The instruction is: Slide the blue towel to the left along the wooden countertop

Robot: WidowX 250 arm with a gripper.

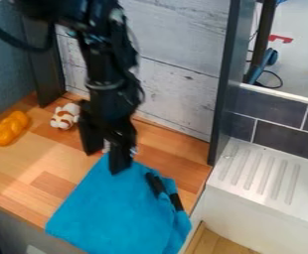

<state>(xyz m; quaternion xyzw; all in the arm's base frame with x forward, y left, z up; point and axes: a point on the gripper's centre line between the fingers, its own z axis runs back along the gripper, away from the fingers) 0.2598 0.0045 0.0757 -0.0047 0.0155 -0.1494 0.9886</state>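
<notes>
The black two-finger claw (106,158) is wide, its fingers apart around the back tip of the bright blue fabric cloth (110,208). The cloth lies at the worktop's (17,171) front right corner, long axis slanting back-left to front-right.

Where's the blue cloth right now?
The blue cloth lies low in the camera view, slightly left of centre, on the wooden counter, its top corner by the gripper.

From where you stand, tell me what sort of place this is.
Probably a toy kitchen: a wooden counter with a blue cloth on it, a white ridged draining board, and dark wall tiles behind.
</notes>
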